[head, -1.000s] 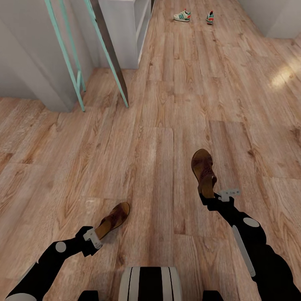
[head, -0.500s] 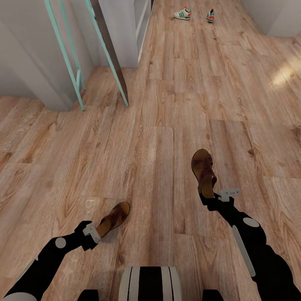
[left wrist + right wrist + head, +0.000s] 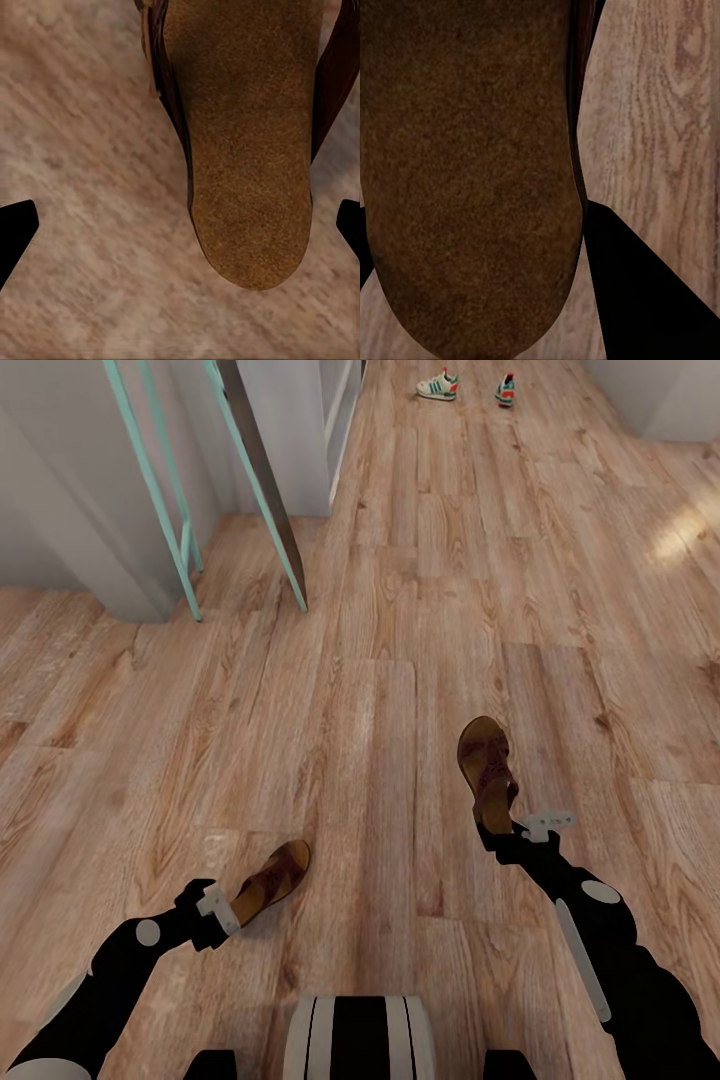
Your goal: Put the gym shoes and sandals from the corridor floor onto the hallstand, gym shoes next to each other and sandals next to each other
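The left gripper [image 3: 222, 913] is spread wide at the near sandal's [image 3: 270, 881] heel (the right gripper is closed on the other sandal), so the heel should be centred before closing.

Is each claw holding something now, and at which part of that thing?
The right claw grips a sandal at its heel end. The left claw is open around the heel of the other sandal, not closed on it.
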Robot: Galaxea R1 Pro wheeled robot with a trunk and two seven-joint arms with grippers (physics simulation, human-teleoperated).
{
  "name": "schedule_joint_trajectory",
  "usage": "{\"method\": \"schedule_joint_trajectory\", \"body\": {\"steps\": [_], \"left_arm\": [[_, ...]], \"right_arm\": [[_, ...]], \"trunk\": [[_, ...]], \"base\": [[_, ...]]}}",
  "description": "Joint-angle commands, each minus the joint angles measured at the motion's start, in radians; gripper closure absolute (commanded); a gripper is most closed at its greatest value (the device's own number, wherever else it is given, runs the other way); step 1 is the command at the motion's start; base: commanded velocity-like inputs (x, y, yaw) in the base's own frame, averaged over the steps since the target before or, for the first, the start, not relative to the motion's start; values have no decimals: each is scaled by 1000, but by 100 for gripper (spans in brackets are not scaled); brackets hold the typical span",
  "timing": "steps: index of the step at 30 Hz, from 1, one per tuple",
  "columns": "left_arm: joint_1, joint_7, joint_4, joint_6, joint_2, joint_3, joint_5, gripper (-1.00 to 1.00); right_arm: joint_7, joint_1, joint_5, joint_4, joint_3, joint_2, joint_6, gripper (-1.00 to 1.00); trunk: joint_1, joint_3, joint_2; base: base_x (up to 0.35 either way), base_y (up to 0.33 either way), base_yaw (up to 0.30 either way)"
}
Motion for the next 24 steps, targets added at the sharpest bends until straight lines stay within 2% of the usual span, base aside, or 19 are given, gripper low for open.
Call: {"method": "schedule_joint_trajectory", "body": {"steps": [1,8,19,22,24], "left_arm": [[0,-6,-2,5,0,1,-3,-100],[0,-6,-3,6,-2,0,-6,-100],[-1,-6,-1,6,-3,-1,-8,-100],[-2,-6,-1,6,-4,-1,-8,-100],[-2,-6,-1,6,-4,0,-8,-100]], "right_arm": [[3,0,-6,-1,-1,0,7,100],[3,0,-6,-1,-1,0,7,100],[3,0,-6,-1,-1,0,7,100],[3,0,-6,-1,-1,0,7,100],[3,0,-6,-1,-1,0,7,100]], "trunk": [[0,-1,0],[3,-28,-2],[3,-31,-2],[3,-35,-2],[4,-45,-2]], "base": [[0,0,0],[0,0,0],[0,0,0],[0,0,0],[0,0,0]]}}
